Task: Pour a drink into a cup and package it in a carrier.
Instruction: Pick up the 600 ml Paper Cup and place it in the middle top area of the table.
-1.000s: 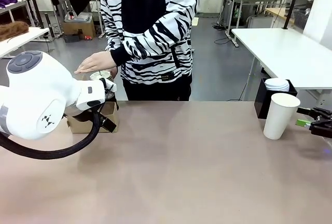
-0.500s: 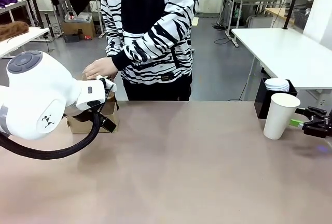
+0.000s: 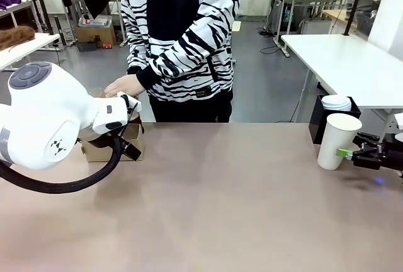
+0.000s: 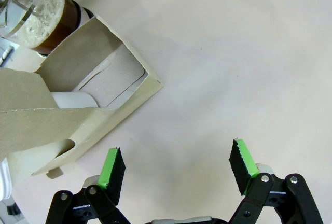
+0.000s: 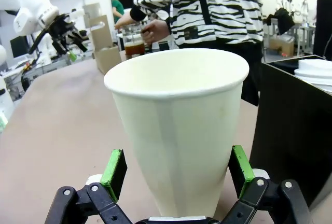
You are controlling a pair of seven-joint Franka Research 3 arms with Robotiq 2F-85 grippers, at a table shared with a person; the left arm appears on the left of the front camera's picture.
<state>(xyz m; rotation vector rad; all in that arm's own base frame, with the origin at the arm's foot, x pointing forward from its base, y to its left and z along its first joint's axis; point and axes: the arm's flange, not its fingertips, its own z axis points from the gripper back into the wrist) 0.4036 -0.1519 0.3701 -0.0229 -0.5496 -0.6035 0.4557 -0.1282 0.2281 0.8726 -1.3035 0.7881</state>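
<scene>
A tall white paper cup (image 3: 339,140) stands at the table's right side. My right gripper (image 3: 350,153) is open at its base, and the green pads (image 5: 115,171) flank the cup (image 5: 181,125) with small gaps. The brown cardboard carrier (image 4: 62,105) lies at the table's left, and my open left gripper (image 4: 178,164) hovers just beside it over bare table. Behind the carrier stands the glass carafe (image 4: 44,19) of dark brown drink with foam on top. The person's hand (image 3: 124,85) is on the carafe (image 5: 134,45).
A black open-topped box (image 3: 322,121) holding a stack of white lids (image 3: 336,102) stands right behind the cup. My left arm's big white joint (image 3: 44,118) covers part of the carrier (image 3: 110,151) in the front view. The person stands at the far edge.
My right gripper has slid left until its open fingers flank the cup. The person's hand has dropped from above the carafe onto it. My left arm has stayed still.
</scene>
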